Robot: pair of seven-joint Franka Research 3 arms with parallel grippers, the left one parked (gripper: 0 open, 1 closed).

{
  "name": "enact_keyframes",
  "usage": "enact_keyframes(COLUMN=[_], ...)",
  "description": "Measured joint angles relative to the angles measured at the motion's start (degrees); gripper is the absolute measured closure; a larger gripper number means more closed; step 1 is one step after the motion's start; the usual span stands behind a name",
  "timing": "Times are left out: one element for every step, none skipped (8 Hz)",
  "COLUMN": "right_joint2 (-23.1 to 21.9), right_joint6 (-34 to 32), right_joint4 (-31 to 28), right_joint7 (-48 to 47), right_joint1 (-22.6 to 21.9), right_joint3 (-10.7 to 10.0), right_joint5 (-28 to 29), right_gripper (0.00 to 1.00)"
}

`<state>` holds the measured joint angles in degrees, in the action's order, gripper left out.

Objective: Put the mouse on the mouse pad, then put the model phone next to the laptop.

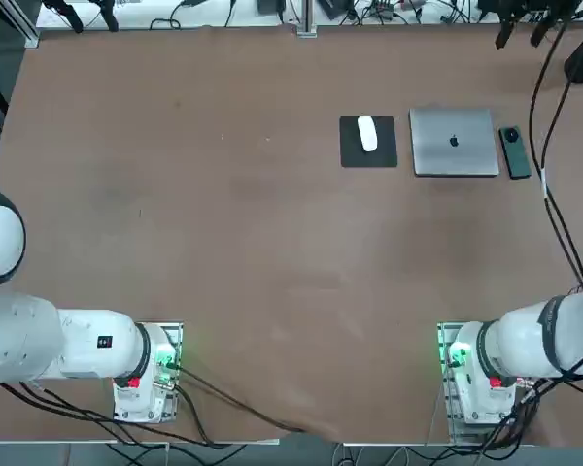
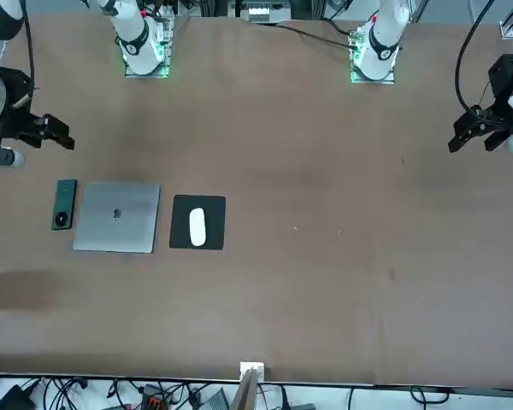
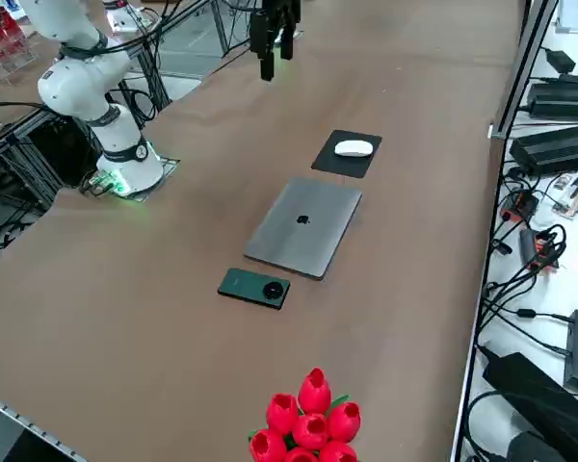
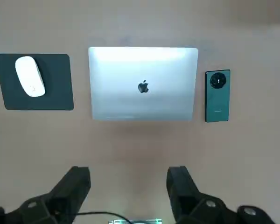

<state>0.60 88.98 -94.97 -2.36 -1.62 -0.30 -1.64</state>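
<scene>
Claw [image 4: 129,179] spread wide and holding nothing, the right arm carries it above the desk [image 1: 243,272], away from all the items, presumably so that nothing gets nudged. The mouse [image 4: 31,77] lies on the mouse pad [image 4: 59,95], roughly in the centre and wholly on the mat, which is what the task asks and should be enough to count. Beside the laptop [image 4: 144,100], on the side away from the pad, the phone [image 4: 218,105] lies flat with its camera ring up and a narrow strip of bare surface between them; that gap probably keeps it "next to" rather than on or against the lid. Both placements look finished, so the likely need is only to keep clear; lowering again would risk disturbing the phone.
</scene>
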Motion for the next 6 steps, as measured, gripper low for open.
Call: enact_keyframes(right_joint2=[-2.1,-3.5,-4.2,-4.4,-4.3,-4.3], right_joint6=[1.2,1.8,2.2,2.4,2.5,2.7], right_joint4=[-2.6,-4.1,-4.8,-5.0,-5.1,-5.1], right_joint7=[0.4,0.5,0.5,0.5,0.5,0.5], right_joint1=[0.0,0.0,0.0,0.0,0.0,-0.1], right_joint3=[0.0,0.0,0.0,0.0,0.0,0.0], right_joint5=[0.0,0.0,0.0,0.0,0.0,0.0], right_gripper=[0.00,0.00,0.00,0.00,0.00,0.00])
